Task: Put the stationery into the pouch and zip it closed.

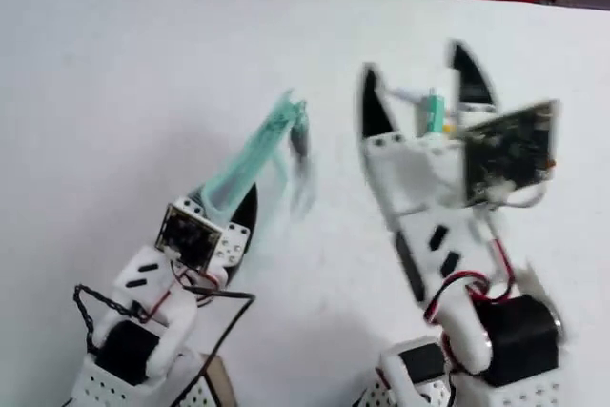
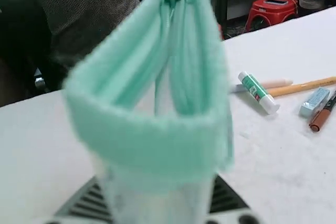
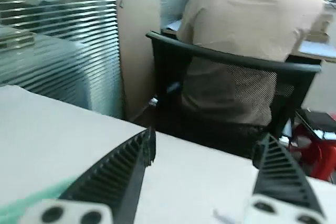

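My left gripper is shut on one end of the mint-green pouch, which it holds up off the white table. In the left wrist view the pouch rises close to the camera, its zip pull at the far end. Beyond it lie a glue stick, a pencil, a small eraser and a brown pen. My right gripper is open above the stationery, with the glue stick between its black fingers. In the right wrist view the fingers stand wide apart.
The white table has free room at the left and in front. Its far edge borders a dark floor with a red stool. Behind the table stands an office chair with a person in it.
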`<action>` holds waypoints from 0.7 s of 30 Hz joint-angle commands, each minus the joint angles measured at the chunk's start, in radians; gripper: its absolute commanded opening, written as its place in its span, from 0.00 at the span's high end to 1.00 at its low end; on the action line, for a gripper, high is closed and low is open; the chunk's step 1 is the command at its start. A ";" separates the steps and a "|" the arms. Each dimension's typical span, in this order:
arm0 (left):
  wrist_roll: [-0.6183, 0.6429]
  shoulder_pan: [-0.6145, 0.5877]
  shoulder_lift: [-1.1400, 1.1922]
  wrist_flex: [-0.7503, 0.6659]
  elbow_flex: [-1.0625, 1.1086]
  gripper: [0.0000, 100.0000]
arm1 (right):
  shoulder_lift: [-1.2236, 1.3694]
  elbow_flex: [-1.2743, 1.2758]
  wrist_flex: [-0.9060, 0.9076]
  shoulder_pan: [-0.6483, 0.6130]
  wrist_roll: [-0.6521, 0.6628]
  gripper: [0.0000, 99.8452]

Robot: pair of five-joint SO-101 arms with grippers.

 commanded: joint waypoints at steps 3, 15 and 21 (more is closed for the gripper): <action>0.012 0.008 -0.002 -0.051 -0.094 0.97 | 0.076 0.149 0.051 0.189 -0.094 0.72; 0.012 0.008 0.392 -0.338 -0.229 0.97 | 0.298 0.575 -0.380 0.229 -0.157 0.72; 0.071 0.008 0.748 -0.374 -0.427 0.98 | 0.414 0.689 -0.590 0.228 -0.152 0.72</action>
